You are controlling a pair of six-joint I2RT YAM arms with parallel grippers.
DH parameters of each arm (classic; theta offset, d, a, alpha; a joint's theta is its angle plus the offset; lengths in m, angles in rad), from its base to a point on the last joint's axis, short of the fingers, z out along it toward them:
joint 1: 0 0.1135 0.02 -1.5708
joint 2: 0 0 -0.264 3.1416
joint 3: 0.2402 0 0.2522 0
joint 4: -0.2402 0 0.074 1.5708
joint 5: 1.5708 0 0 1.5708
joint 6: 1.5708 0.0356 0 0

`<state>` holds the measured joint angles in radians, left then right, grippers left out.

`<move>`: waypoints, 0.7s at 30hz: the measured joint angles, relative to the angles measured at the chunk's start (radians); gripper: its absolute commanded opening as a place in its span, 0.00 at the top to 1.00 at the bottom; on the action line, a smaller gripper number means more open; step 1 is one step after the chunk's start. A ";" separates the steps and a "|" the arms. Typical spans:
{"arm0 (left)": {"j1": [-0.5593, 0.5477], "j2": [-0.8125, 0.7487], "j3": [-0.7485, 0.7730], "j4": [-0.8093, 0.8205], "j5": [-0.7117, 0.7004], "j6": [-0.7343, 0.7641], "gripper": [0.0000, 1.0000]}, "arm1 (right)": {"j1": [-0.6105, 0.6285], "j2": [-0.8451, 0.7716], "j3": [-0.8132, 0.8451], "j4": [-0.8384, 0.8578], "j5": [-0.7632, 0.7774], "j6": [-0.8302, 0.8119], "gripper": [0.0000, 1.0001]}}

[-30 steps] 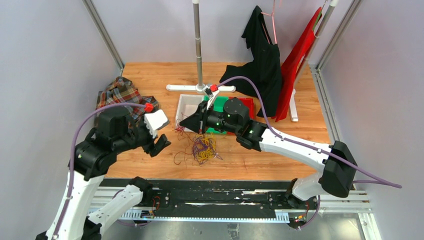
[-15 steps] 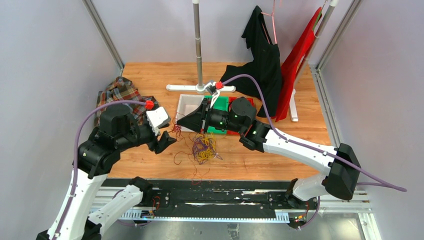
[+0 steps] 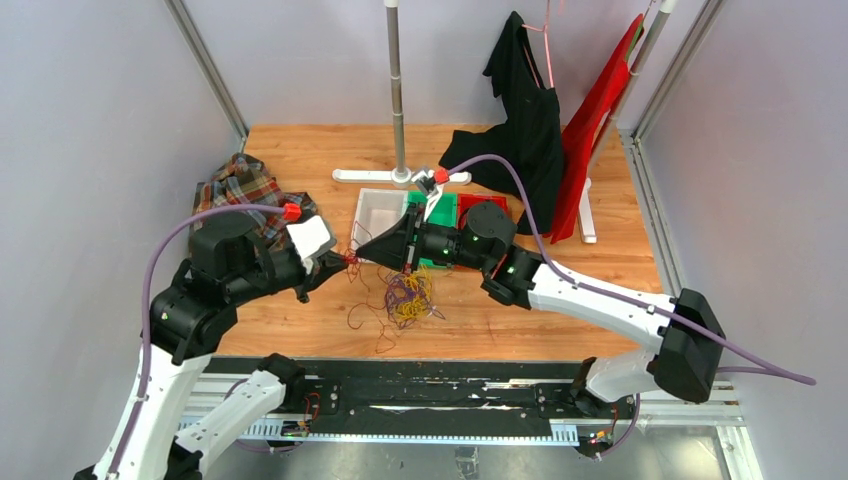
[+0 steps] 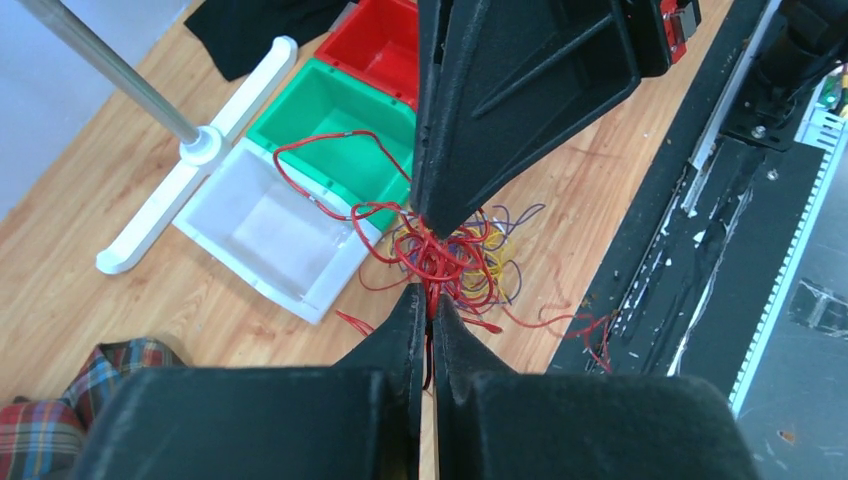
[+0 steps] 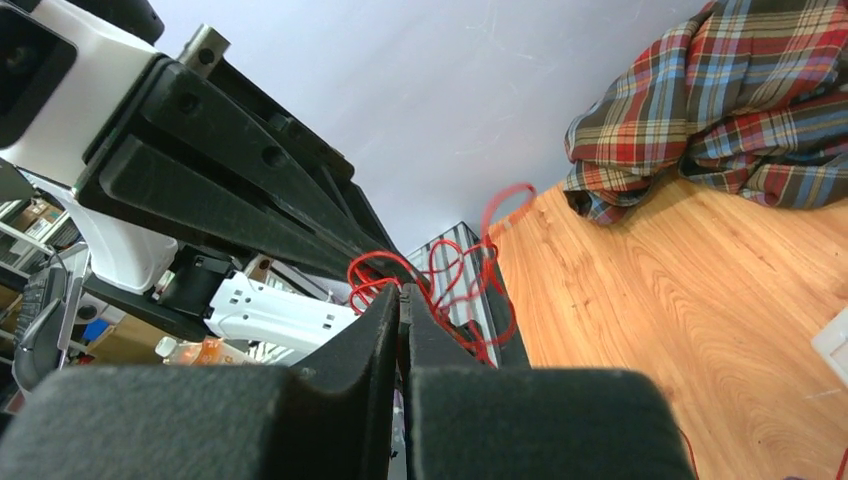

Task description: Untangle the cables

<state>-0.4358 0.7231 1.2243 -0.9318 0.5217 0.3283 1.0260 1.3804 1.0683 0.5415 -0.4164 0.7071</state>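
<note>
Over the last second the left gripper (image 3: 342, 264) has swung in from the near left. Its tip now meets the tip of the right gripper (image 3: 360, 251) nose to nose, above the table (image 3: 300, 150) and off the near-left corner of the white bin (image 3: 385, 212).

In the left wrist view the left fingers are pressed together, with a thin red line running into the seam between them. In the right wrist view the right fingers are likewise closed, and red loops spring from their tip. Each seems to pinch the red strands (image 4: 440, 262) at points very close together. This is probably so that the two arms can draw apart and slide one colour free while the other colours stay behind.

From both tips the red strands hang down in loose, springy curls to the rest of the cables (image 3: 408, 297). These lie as a knotted bunch of red, yellow and dark purple wire on the wood, just in front of the green bin (image 4: 340, 120) and short of the black rail (image 3: 440, 385). One long red loop arches up over the green bin, and a few stray red ends trail toward the rail.

The red is lifted but not yet out of the tangle. Beyond the bunch, a red bin (image 4: 385, 40) sits beside the green one, and a plaid cloth (image 3: 240, 185) is heaped at the far left
</note>
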 measured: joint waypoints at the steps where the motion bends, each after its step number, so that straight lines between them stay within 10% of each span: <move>1: 0.000 -0.005 0.000 -0.002 -0.002 0.003 1.00 | -0.002 -0.007 -0.009 -0.002 0.002 -0.001 0.89; 7: 0.000 -0.023 0.039 -0.034 -0.027 0.039 1.00 | -0.007 -0.081 -0.016 -0.154 0.107 -0.094 0.51; 21: 0.000 -0.012 0.129 -0.060 -0.036 -0.019 1.00 | 0.148 -0.053 0.069 -0.323 0.283 -0.348 0.32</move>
<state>-0.4358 0.7113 1.3533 -0.9920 0.4854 0.3092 1.1744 1.3270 1.1370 0.2188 -0.1329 0.3588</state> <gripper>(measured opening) 0.023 0.680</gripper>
